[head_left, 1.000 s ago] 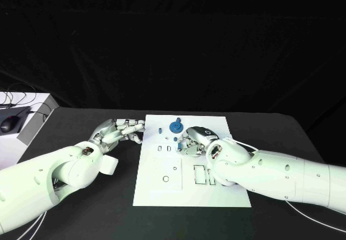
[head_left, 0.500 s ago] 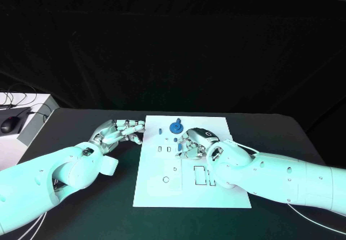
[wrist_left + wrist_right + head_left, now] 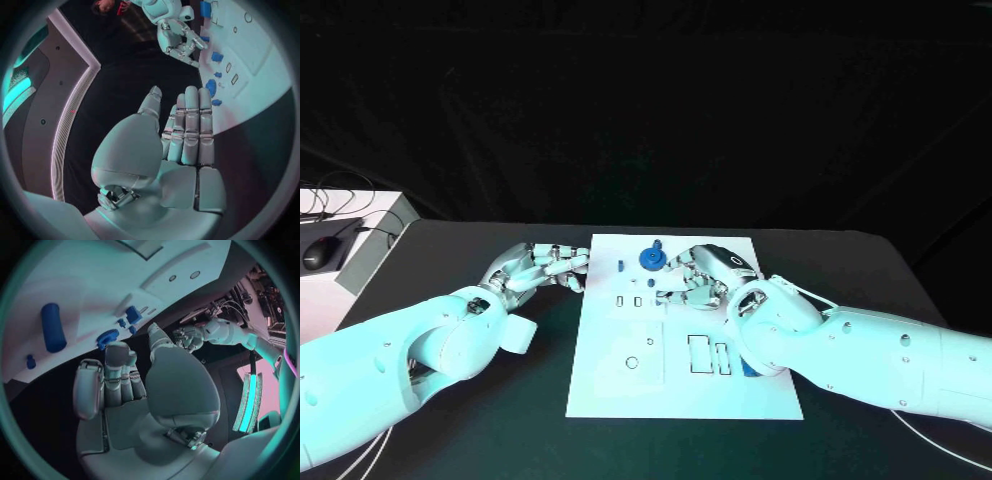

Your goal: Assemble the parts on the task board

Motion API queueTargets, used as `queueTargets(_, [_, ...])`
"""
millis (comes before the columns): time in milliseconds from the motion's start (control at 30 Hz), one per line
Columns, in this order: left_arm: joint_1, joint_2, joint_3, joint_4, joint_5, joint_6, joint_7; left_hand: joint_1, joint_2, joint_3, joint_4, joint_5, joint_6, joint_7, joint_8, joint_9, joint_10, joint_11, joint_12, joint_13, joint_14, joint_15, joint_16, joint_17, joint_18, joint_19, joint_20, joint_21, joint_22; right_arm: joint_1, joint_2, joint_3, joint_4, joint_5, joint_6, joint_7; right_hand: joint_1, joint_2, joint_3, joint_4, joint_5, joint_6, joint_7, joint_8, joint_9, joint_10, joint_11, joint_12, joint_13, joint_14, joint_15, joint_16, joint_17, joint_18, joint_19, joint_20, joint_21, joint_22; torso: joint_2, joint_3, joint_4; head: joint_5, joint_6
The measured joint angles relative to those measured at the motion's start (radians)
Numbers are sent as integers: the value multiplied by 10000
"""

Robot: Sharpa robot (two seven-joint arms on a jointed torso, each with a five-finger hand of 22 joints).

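The white task board lies mid-table. A blue gear stands near its far edge, with a small blue peg to its left. My right hand hovers over the board's far right part, just right of the gear, fingers loosely bent and holding nothing. My left hand hovers beside the board's left edge, empty. In the right wrist view the gear, a blue cylinder and a square blue piece lie on the board. The left wrist view shows the gear and my right hand.
A blue part peeks out beside my right forearm at the board's right edge. Empty rectangular slots lie mid-board. A white side table with a mouse and cables stands at the far left.
My right hand has shifted only a little, staying near the gear and the small slots at the board's middle. The left hand has hardly moved.
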Motion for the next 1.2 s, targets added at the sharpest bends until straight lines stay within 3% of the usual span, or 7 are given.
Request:
queueTargets(100, [-1, 33, 66, -68, -244, -64, -196, -261, -261, -82, 100, 0, 36, -37, 65, 9, 156, -123, 698, 425, 108, -178, 754, 458, 3, 197, -206, 388, 201, 150, -244, 42, 74, 800, -285, 597, -47, 47, -38, -76, 38, -52, 44, 0, 7, -94, 18, -43, -64, 0, 0, -13, -14, -1, 0, 0, -83, 0, -18, 24, -18, 32, 28])
queueTargets(333, [106, 249, 303, -215, -1218, -102, -1152, -1094, -1094, 334, 1535, 0, -80, -227, 1158, 53, -1222, -418, 5116, 3665, -38, -427, 3734, 1928, -2, 110, -612, 2433, 1538, 633, -794, 71, 34, 3713, -440, 2927, -383, 1026, -450, -1344, 248, 16, -4, 122, 30, -812, 58, -778, -889, -86, 70, -308, 23, -3, 0, 0, -714, -1, -112, 122, -65, 122, 65])
queueTargets(567, [637, 871, 376, -614, -2107, -45, -2508, -1348, -840, 212, 1608, 0, 409, -736, 2755, 676, -1055, -797, 7436, 5411, 1118, -877, 5497, 3153, 455, 864, -924, 4003, 2536, 992, -1214, 82, -259, 6327, -61, 4765, -264, 1452, -774, -2029, 326, 136, -59, 276, 35, -1018, 87, -928, -1565, -340, 88, -663, 43, -2, -1, 74, -1877, -3, -258, 242, -112, 187, 105])
queueTargets(733, [1014, 1315, 346, -860, -3005, 298, -3729, -1508, -680, 62, 2163, -28, 450, -772, 2459, 573, -1030, -814, 7330, 5843, 1321, -848, 5494, 3575, 502, 820, -849, 4287, 2984, 1098, -1322, 82, -547, 7283, 105, 5321, -198, 1597, -837, -2255, 386, 154, -41, 312, 35, -1019, 86, -841, -1727, -340, 88, -717, 113, -2, 0, 74, -1916, -3, -321, 314, -170, 187, 165])
queueTargets(967, [1859, 2209, -233, -1330, -4516, 1441, -5804, -1777, -811, 200, 2949, -117, 655, -863, 2367, 434, -745, -919, 7220, 6226, 1663, -939, 5749, 4317, 573, 1245, -839, 4609, 3943, 1153, -1377, 74, -824, 7955, 230, 5629, -198, 1597, -851, -2270, 386, 155, -40, 311, 34, -1039, 66, -841, -1768, -340, 88, -717, 133, -3, 0, 73, -1916, -5, -397, 452, -269, 271, 124])
queueTargets(1067, [2207, 2687, -587, -1708, -4968, 1948, -6559, -2014, -728, 159, 2989, -105, 460, -922, 2957, 956, -709, -955, 7315, 6337, 1752, -990, 5950, 4669, 574, 1426, -912, 4840, 4511, 1168, -1396, 72, -910, 8076, 258, 5654, -198, 1597, -864, -2283, 386, 111, 3, 311, 24, -1070, 34, -785, -1781, -340, 88, -717, 146, -2, 0, 73, -1916, -5, -421, 480, -289, 314, 72])
queueTargets(1200, [2481, 3219, -881, -2149, -5342, 2539, -7350, -2165, -456, 48, 2877, 2, 81, -1093, 4044, 2089, -636, -1028, 7379, 6363, 1823, -1028, 6005, 4877, 574, 1579, -964, 4948, 4952, 1173, -1403, 72, -1034, 8181, 284, 5655, -207, 1588, -877, -2270, 446, 109, 4, 311, 24, -1072, 33, -784, -1812, -340, 87, -736, 155, -2, 0, 73, -1952, -5, -443, 512, -311, 363, 12])
